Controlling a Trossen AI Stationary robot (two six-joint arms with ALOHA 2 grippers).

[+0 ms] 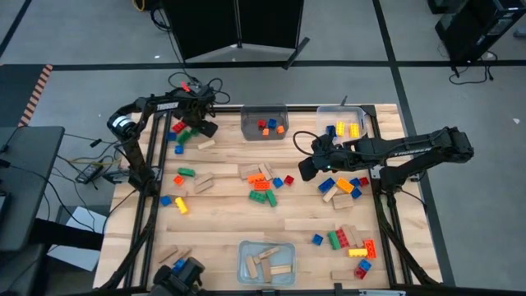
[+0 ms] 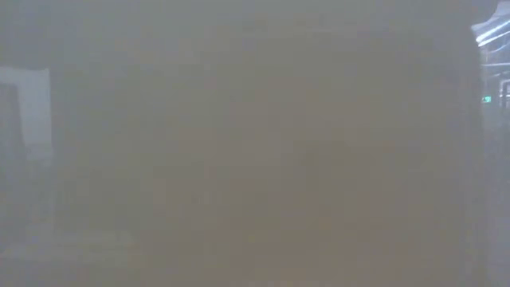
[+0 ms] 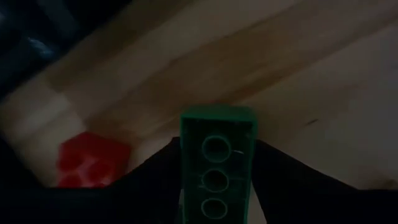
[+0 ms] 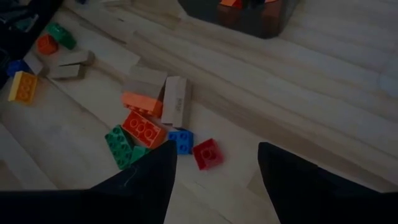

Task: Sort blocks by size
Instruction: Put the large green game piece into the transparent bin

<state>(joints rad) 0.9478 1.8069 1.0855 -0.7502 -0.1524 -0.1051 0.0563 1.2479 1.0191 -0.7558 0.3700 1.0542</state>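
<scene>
Wooden slat table carries scattered blocks. Left gripper is clamped on a green studded brick, gripped across its long sides; rigid, light, smooth plastic, likely slippery. Right gripper stands apart, empty, a small red brick just ahead.

Left end effector clamped (right spread).

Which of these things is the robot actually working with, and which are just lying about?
Job: green brick held in the left gripper; loose blocks; open right gripper; clear bins.
Just there: cables; table.
</scene>
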